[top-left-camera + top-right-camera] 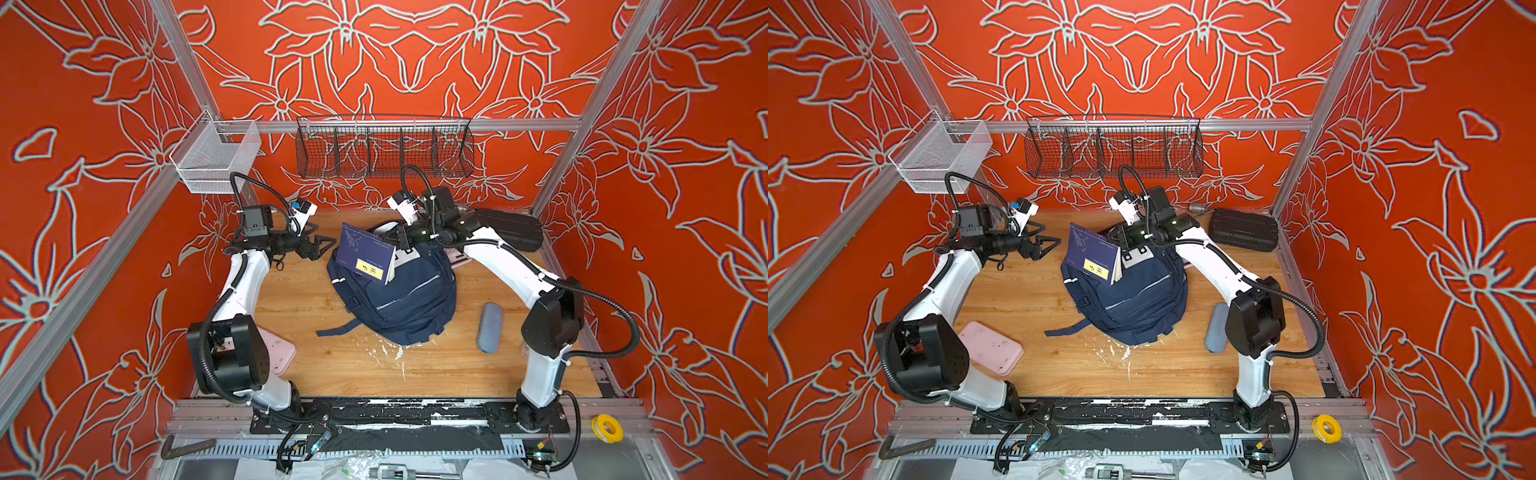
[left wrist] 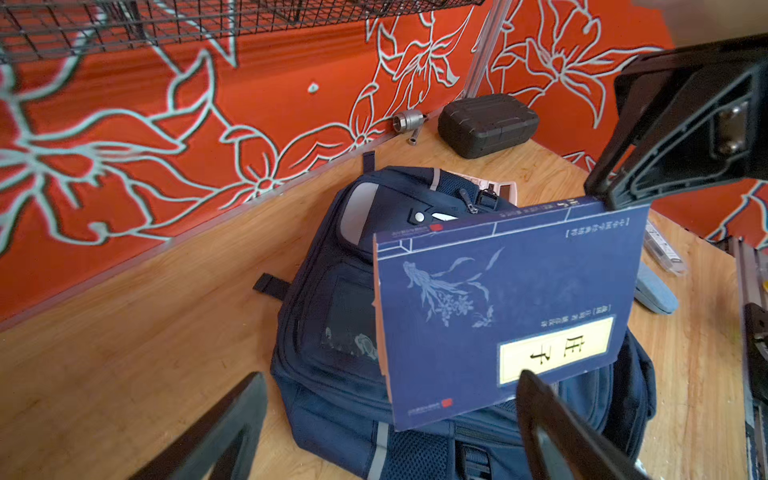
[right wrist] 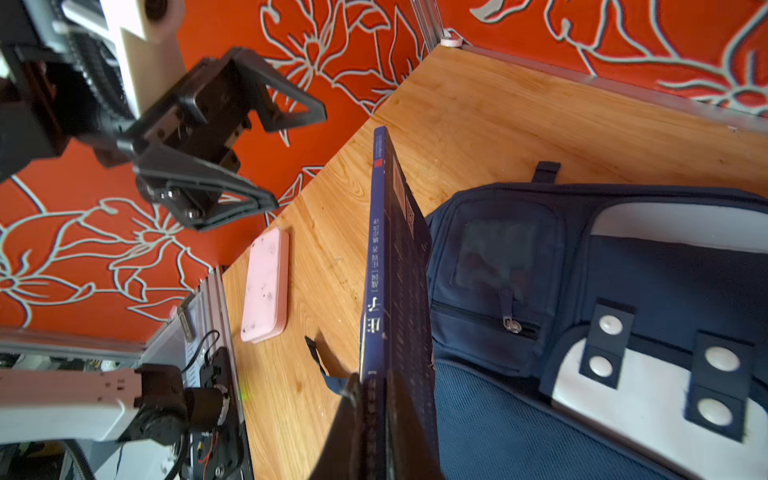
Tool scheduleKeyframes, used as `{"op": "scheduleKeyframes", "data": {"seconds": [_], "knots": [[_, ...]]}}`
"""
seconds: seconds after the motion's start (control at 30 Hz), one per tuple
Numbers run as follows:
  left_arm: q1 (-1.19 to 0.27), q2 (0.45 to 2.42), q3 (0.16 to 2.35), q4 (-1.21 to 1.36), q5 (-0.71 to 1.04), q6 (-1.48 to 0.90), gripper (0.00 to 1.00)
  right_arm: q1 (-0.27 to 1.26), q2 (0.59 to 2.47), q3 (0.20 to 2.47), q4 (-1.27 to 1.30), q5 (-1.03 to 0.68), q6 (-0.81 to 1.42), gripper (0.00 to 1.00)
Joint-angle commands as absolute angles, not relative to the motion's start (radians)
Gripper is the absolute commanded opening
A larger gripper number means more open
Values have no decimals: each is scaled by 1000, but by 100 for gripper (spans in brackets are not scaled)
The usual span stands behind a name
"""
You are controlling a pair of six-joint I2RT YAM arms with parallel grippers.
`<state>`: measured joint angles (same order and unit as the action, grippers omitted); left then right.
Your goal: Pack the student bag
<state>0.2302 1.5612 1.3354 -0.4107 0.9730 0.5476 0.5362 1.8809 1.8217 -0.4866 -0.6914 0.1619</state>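
bag [image 1: 399, 299]: lies flat in the middle of the table [image 1: 332, 365], pockets up, one strap trailing toward the left arm's side.
book [image 1: 365, 257]: blue with a yellow label, up on edge and tilted over the bag's far-left part; I cannot tell if it touches the fabric.
right gripper [image 3: 374, 390]: jaws clamped tight on the book's edge near a corner.
left gripper [image 1: 326, 247]: jaws spread wide with nothing between them, just beside the book, apart from it.
pink case [image 1: 990, 347]: flat on the table by the left arm's base.
black case [image 1: 1244, 230]: far-right corner.
grey pouch [image 1: 489, 327]: right of the bag, apart.
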Motion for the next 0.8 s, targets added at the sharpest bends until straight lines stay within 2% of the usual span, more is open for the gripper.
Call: {"op": "scheduleKeyframes", "data": {"seconds": [0.0,0.1,0.27,0.43,0.53,0.6,0.63,0.67,0.73,0.77], "knots": [[219,1604,1357,-439,1131,623,93,522,1837,1884,-539,-774,64,0],[184,1650,1386,-498,1118,699,92,515,1841,1909,-565,-807,43,0],[169,1677,1366,-357,1146,602,92,512,1824,1913,-588,-851,16,0],[135,1715,1404,-436,1206,629,92,514,1817,1918,-597,-893,-6,0],[111,1718,1390,-447,1241,625,88,514,1819,1938,-607,-899,-29,0],[100,1721,1387,-471,1273,631,82,511,1821,1953,-616,-902,-46,0],[98,1723,1387,-480,1292,633,74,510,1823,1959,-624,-904,-56,0],[96,1725,1394,-504,1324,651,61,509,1824,1963,-630,-900,-61,0],[94,1726,1423,-564,1367,689,29,503,1825,1962,-633,-898,-73,0],[92,1726,1438,-589,1383,700,10,498,1824,1959,-632,-890,-76,0]]}}
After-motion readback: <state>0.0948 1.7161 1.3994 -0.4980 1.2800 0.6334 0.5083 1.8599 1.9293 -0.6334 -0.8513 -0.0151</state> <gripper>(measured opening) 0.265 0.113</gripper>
